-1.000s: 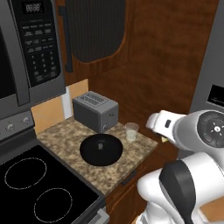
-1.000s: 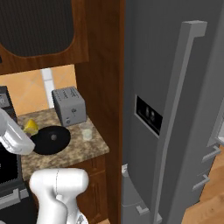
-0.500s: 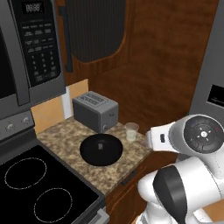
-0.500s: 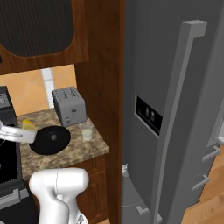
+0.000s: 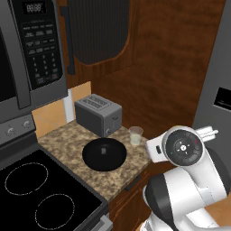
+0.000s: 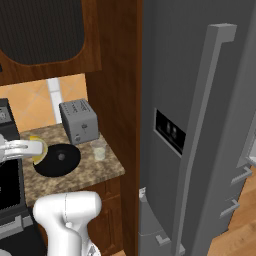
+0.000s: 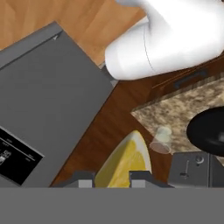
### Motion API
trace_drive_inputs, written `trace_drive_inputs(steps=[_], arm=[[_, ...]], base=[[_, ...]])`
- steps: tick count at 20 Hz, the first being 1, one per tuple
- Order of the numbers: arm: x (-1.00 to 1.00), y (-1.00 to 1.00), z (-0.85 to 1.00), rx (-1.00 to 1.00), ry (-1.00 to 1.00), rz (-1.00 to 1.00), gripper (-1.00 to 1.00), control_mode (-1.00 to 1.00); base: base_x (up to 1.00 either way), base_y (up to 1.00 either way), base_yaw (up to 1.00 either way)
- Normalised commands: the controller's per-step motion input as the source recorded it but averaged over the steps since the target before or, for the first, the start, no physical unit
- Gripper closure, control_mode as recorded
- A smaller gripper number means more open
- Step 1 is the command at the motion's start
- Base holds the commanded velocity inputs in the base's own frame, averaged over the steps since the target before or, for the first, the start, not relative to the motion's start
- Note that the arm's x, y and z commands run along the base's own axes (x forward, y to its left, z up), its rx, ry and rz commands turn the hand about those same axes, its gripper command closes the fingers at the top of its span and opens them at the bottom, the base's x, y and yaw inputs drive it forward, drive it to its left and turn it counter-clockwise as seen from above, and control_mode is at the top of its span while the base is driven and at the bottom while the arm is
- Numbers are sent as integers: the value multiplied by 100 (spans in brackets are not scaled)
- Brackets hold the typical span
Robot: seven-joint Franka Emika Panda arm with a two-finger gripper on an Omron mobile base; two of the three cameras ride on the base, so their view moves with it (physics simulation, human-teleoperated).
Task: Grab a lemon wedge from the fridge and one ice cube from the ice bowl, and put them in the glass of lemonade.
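My gripper (image 7: 112,178) is shut on the lemon wedge (image 7: 124,162), a bright yellow piece that sticks out between the two finger tips. From the right base view, the gripper (image 6: 34,149) holds the lemon wedge (image 6: 39,154) over the left edge of the ice bowl (image 6: 57,160). The black ice bowl (image 5: 104,154) lies on the counter with a tiny pale ice cube (image 5: 104,150) at its centre. The glass of lemonade (image 5: 135,135) stands right of the bowl; the hand view has the glass (image 7: 161,140) just past the wedge. The grey fridge (image 6: 200,125) has a door open.
A grey toaster (image 5: 98,115) stands behind the bowl, against the wall. A black stove top (image 5: 40,189) lies left of the granite counter (image 5: 63,142), under a microwave (image 5: 31,49). A wooden panel (image 6: 117,75) separates counter and fridge. My own white arm (image 5: 185,180) rises at the counter's front right corner.
The arm's big joint has swung down and to the left in the left base view. The hand with the wedge has levelled out beside the bowl. Nothing on the counter has moved.
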Motion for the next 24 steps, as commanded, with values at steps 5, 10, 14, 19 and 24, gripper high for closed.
trace_drive_inputs(steps=[5, 10, 14, 19, 24], arm=[[32, -4, -20, 0, -16, 0, 100, -100], [40, 0, -25, 0, -11, -6, 100, -100], [45, -1, -18, 4, -2, -7, 100, -100], [41, -1, -19, 9, 0, -6, 100, -100], [27, 0, -21, 11, -12, -6, 100, -100]], base=[[0, 0, 0], [0, 0, 0], [0, 0, 0], [0, 0, 0], [0, 0, 0]])
